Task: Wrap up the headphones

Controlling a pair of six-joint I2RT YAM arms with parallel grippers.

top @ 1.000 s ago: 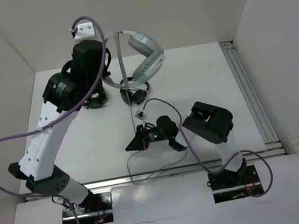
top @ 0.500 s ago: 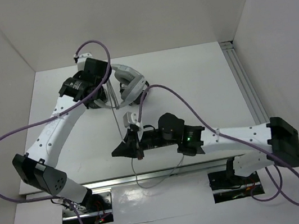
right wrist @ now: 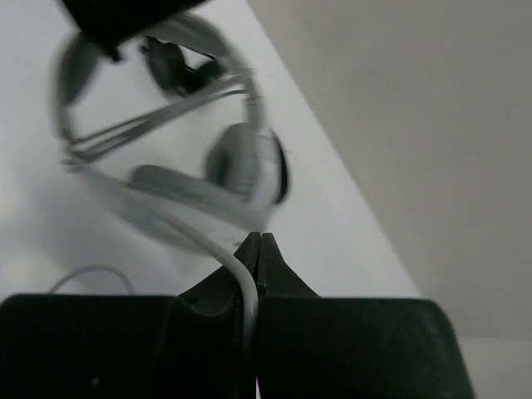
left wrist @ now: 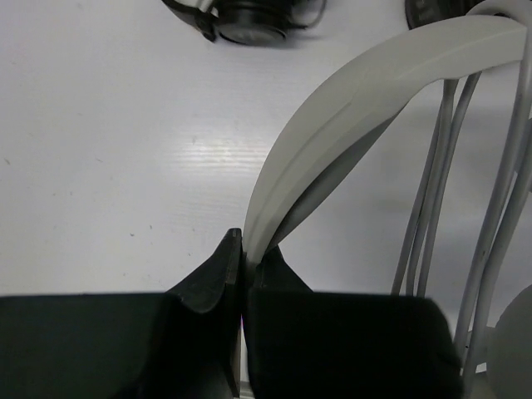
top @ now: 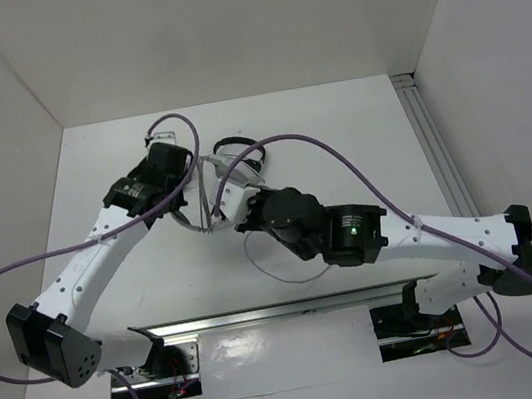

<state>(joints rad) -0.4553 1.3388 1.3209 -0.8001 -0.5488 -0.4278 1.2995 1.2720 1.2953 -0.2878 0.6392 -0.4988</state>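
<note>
Left end effector pinched shut on the headband of the large white/light-grey over-ear headphones, at far middle of white desk. Right end effector clamped on their thin grey cable.

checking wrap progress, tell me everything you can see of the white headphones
The headphones are white and light grey, plastic-looking, with a wide headband and oval earcups. Jaws of the left gripper pinch the headband; those of the right gripper pinch the thin grey cable, whose strands run beside the band.
</note>
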